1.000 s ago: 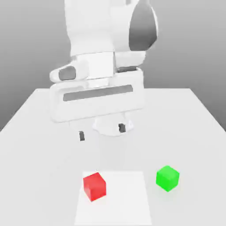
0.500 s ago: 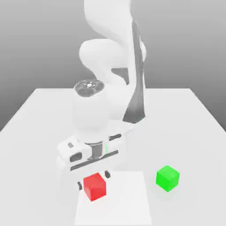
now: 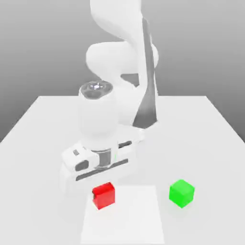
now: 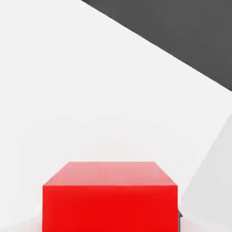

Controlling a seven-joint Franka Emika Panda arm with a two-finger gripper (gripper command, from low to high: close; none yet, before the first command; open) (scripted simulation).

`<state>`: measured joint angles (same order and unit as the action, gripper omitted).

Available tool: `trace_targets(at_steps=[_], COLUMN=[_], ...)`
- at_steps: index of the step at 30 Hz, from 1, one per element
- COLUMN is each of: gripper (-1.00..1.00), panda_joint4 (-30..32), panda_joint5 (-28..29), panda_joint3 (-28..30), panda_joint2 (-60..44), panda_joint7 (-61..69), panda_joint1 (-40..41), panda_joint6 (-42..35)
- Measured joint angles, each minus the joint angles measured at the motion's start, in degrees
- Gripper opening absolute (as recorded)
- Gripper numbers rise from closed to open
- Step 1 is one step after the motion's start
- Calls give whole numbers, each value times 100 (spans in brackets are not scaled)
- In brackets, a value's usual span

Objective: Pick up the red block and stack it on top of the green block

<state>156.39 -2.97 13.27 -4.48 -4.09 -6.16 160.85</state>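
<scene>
On the exterior view's left half, the white robot arm (image 3: 119, 62) bends down over the pale worktop (image 3: 43, 129), its wrist pointing straight down. The hand (image 3: 102, 184) sits low at the end of it, right above the near part of the worktop, and its broad white body hides the fingers from this side. The hand is closed on the red block (image 3: 104, 195), which stands directly beneath it and touches it from below. The block's front and top faces are in view, its back edge tucked under the hand's body. It hangs at the far left corner of a lighter square patch (image 3: 127, 220) marked on the worktop, with its base lifted slightly off the surface.

In the hand view the red block (image 4: 110, 197) fills the near foreground, its top face flat and level, with a sliver of a dark finger (image 4: 180, 216) just beside one lower corner.

Further toward the exterior view's right, the green block (image 3: 182, 193) sits upright on the worktop just off the right edge of the lighter patch. It stands well apart from the red block and the hand, touching neither.
</scene>
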Motion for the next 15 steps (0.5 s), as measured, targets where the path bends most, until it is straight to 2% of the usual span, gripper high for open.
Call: trace_targets(at_steps=[13,15], gripper=[-100,-100], panda_joint4=[253,255], panda_joint5=[260,280], panda_joint3=[-1167,-1239], panda_joint2=[1023,815], panda_joint7=[62,65], panda_joint1=[-2003,-2118], panda_joint6=[-783,-568])
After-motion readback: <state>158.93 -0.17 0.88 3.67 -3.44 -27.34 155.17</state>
